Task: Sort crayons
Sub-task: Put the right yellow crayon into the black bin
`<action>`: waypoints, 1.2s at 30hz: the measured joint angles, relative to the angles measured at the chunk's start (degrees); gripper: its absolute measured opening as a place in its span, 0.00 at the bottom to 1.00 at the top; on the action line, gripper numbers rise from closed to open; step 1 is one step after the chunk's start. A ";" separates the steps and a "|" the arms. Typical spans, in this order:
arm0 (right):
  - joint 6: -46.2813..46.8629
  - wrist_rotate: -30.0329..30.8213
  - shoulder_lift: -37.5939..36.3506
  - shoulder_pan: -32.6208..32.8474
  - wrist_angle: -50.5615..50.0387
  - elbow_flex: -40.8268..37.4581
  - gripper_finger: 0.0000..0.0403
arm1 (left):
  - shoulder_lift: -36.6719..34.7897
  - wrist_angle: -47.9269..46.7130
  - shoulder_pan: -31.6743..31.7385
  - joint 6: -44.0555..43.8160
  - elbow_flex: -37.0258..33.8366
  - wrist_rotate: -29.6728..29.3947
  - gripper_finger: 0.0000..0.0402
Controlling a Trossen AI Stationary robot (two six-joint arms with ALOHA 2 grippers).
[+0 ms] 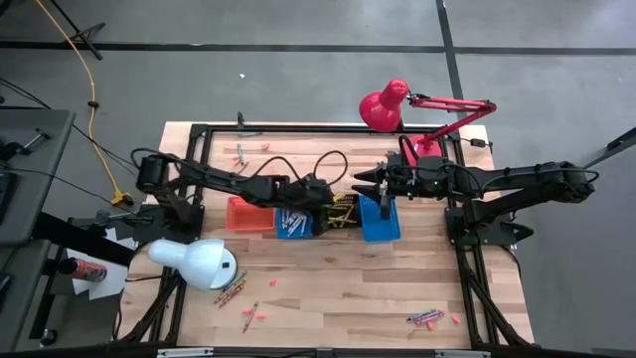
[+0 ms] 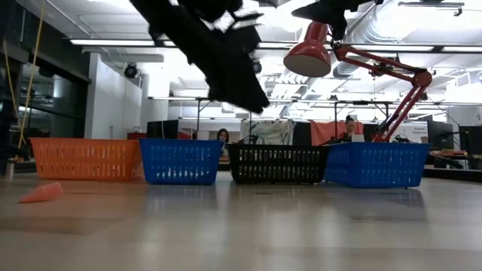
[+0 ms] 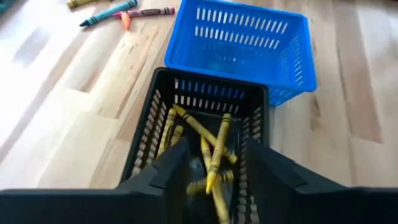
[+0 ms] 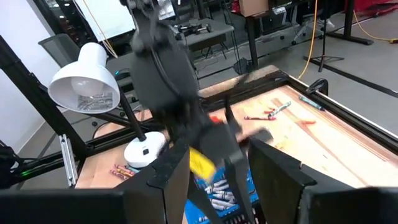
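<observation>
Left gripper (image 3: 214, 163) hovers over the black basket (image 3: 149, 134), fingers spread, releasing a yellow crayon (image 3: 217, 149). Right gripper (image 1: 365, 182) above the blue basket (image 1: 380, 231); partly open and empty.

Lighting was bright and even. Ceiling strip lights (image 2: 120, 41) glared in the low view. The dark left arm (image 2: 211, 53) showed silhouetted and blurred. Glossy pale wooden tabletop (image 2: 241, 226) reflected the baskets softly.

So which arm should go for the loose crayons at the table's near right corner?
Right, probably. The right gripper hovers open on that side, while the left gripper hangs over the black basket. Those crayons lie on the right.
</observation>
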 joint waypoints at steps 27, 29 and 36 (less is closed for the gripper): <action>-2.54 -0.19 0.00 -0.02 0.92 0.00 0.39 | -36.49 22.82 -3.72 -2.41 -20.28 -8.56 0.42; -4.48 0.03 0.00 -0.02 0.02 0.00 0.39 | -36.43 22.71 -3.63 -1.17 -20.28 -7.87 0.42; -2.87 3.30 0.04 -0.02 -0.74 0.00 0.39 | -36.38 22.52 -3.58 0.47 -20.28 -7.35 0.42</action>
